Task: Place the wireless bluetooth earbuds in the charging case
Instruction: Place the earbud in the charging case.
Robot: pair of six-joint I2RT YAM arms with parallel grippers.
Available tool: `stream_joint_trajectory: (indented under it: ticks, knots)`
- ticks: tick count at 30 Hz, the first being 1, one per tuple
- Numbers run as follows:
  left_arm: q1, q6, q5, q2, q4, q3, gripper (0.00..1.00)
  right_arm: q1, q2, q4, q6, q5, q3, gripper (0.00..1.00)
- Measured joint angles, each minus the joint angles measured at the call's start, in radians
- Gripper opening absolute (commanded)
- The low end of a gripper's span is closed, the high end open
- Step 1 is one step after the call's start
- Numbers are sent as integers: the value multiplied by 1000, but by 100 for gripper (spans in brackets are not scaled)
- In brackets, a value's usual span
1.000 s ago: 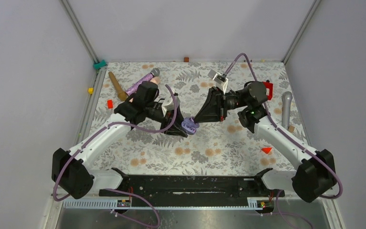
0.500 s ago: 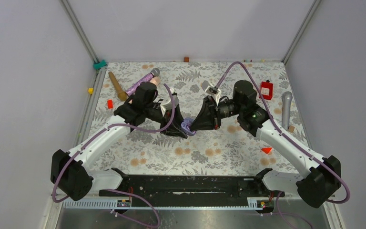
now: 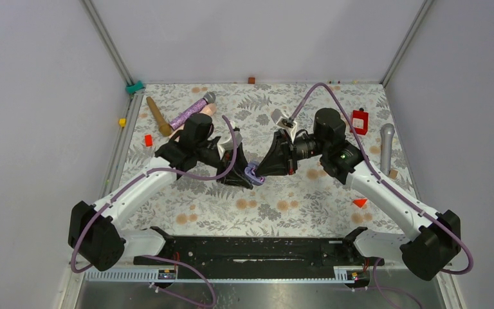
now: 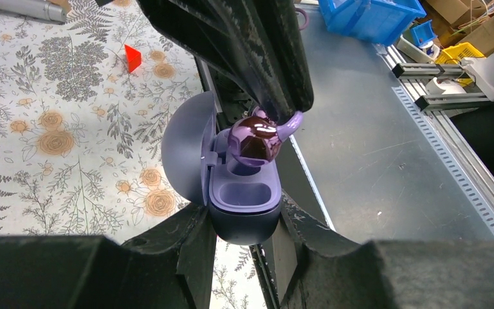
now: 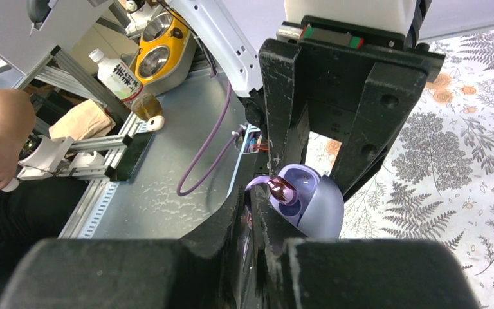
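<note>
- Left hand (image 4: 244,235): clamped on the base of the open case (image 4: 241,193).
- Right hand (image 5: 257,193): pinching a purple earbud (image 4: 255,138).
- Earbud: at the case's mouth, above the desk (image 3: 283,199); whether seated cannot be told.

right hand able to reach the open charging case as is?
Likely yes: left hand grips the charging case low, lid swung aside; right hand, holding a purple earbud, is over its pockets.
</note>
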Motion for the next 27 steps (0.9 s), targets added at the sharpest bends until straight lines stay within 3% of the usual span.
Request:
stream_joint_trajectory:
  ticks: [27]
  knots:
    - [-22, 3, -2, 0, 5, -5, 0, 36, 21, -49, -67, 27, 18, 12]
